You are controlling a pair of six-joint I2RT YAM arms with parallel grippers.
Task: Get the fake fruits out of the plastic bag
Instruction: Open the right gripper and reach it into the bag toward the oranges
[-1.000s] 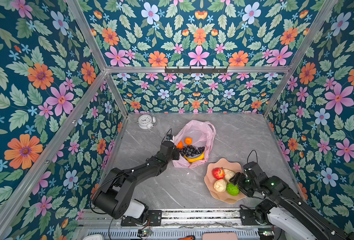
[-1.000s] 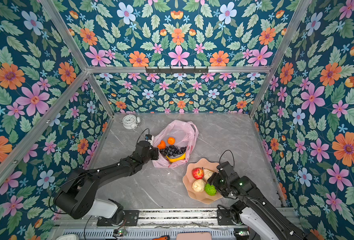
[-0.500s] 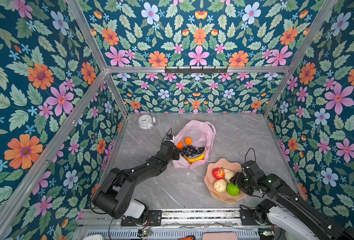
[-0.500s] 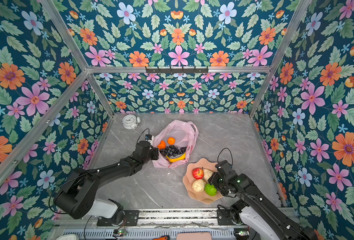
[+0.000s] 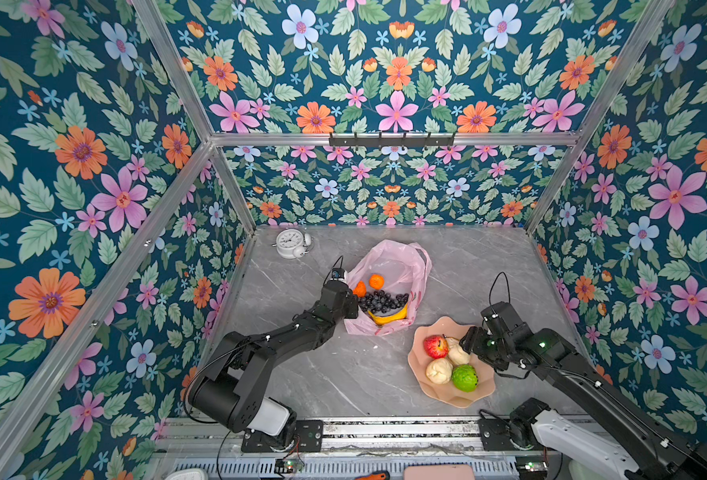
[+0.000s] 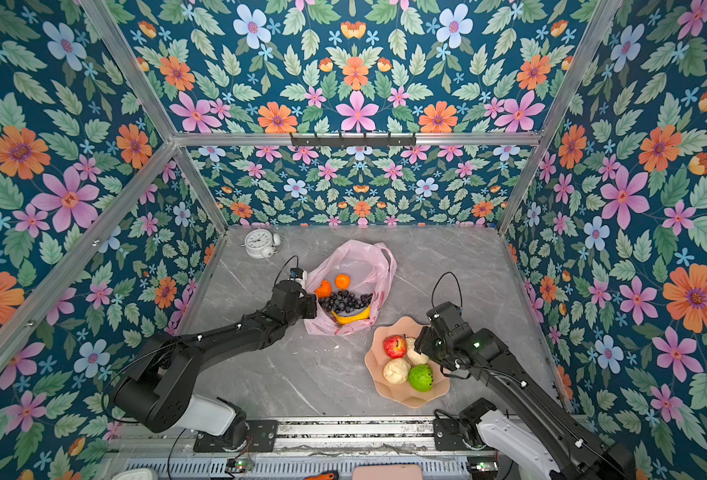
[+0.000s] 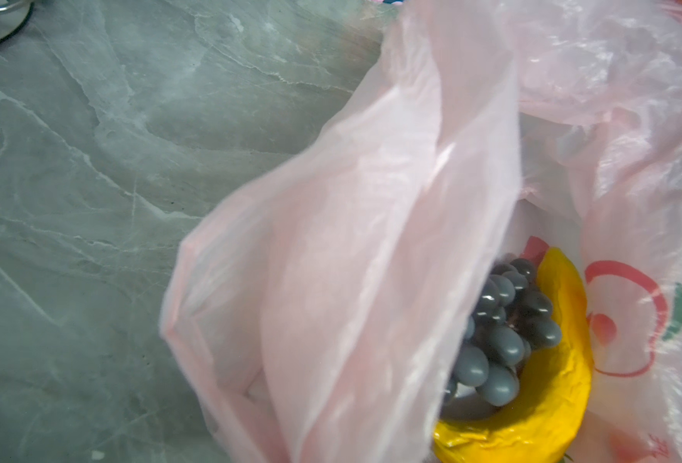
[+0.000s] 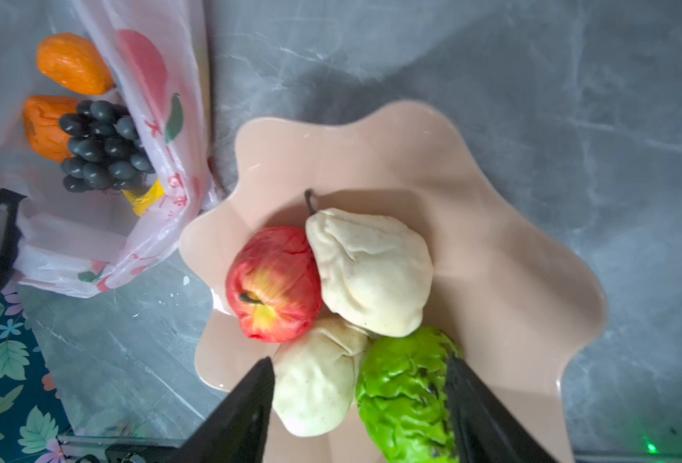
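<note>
The pink plastic bag (image 5: 401, 257) (image 6: 364, 255) lies open mid-table. Inside it are two oranges (image 5: 376, 281), a dark grape bunch (image 5: 383, 300) (image 7: 503, 328) and a yellow banana (image 5: 389, 318) (image 7: 564, 360). My left gripper (image 5: 354, 305) is shut on the bag's left rim; the film hides its jaws in the left wrist view. A red apple (image 5: 435, 346) (image 8: 275, 280), two cream pieces (image 5: 439, 370) and a green fruit (image 5: 465, 377) (image 8: 403, 393) lie in the peach bowl (image 5: 447, 399). My right gripper (image 5: 468, 343) (image 8: 358, 362) hovers open over them, holding nothing.
A white alarm clock (image 5: 291, 243) stands at the back left. Floral walls close off the left, back and right sides. The bowl's rim (image 8: 511, 280) nearly touches the bag's front right corner (image 8: 163, 224). Bare grey marble (image 5: 335, 374) lies between the arms.
My right gripper has shifted a little toward the back over the bowl, off the green fruit. The left arm and the bag have not moved.
</note>
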